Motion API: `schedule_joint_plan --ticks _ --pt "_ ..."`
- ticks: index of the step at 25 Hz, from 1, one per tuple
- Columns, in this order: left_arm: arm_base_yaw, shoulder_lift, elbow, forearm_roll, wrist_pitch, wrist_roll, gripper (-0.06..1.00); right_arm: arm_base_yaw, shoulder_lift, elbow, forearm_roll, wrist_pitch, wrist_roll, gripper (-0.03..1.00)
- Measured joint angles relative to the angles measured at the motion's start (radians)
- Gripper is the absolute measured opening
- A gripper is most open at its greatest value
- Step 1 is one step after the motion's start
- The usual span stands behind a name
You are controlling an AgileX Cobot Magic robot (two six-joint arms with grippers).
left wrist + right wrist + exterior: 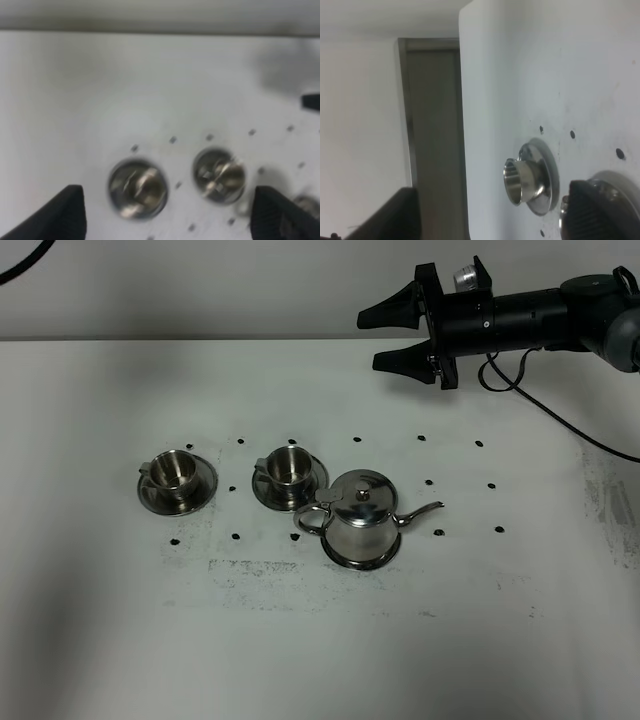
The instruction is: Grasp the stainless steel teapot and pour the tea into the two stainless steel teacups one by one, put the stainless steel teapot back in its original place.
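My right pincer point(368, 340) gapes empty at 1 o'clock of the steel teapot point(360, 522); I want it lowered square onto the loop handle point(307, 519) at 9 o'clock. My left pincer point(167, 220) is apart too.

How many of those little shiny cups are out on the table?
2. The left cup stands off by itself; the right cup stands close to the teapot, on its handle side. Nothing suggests a hidden third.
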Motion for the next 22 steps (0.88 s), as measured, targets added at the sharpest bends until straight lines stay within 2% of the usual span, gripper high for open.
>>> schedule_joint_plan --ticks 4,7,10,15,22 --pt "0.0 -0.175 0.23 0.091 0.0 0.018 0.66 0.0 -0.005 0.0 0.001 0.0 0.0 0.59" --pt "0.0 -0.323 0.412 0.13 -0.001 0.027 0.66 0.0 -0.005 0.0 0.0 0.001 0.0 0.59" --pt "0.0 -0.492 0.587 0.136 -0.043 0.045 0.66 0.0 -0.005 0.0 0.0 0.001 -0.007 0.59" --pt "0.0 -0.802 0.842 0.147 -0.174 0.09 0.66 0.0 -0.005 0.0 0.0 0.001 -0.015 0.59" --pt "-0.006 -1.122 1.09 0.154 -0.254 0.106 0.66 0.0 -0.005 0.0 0.0 0.001 -0.015 0.59"
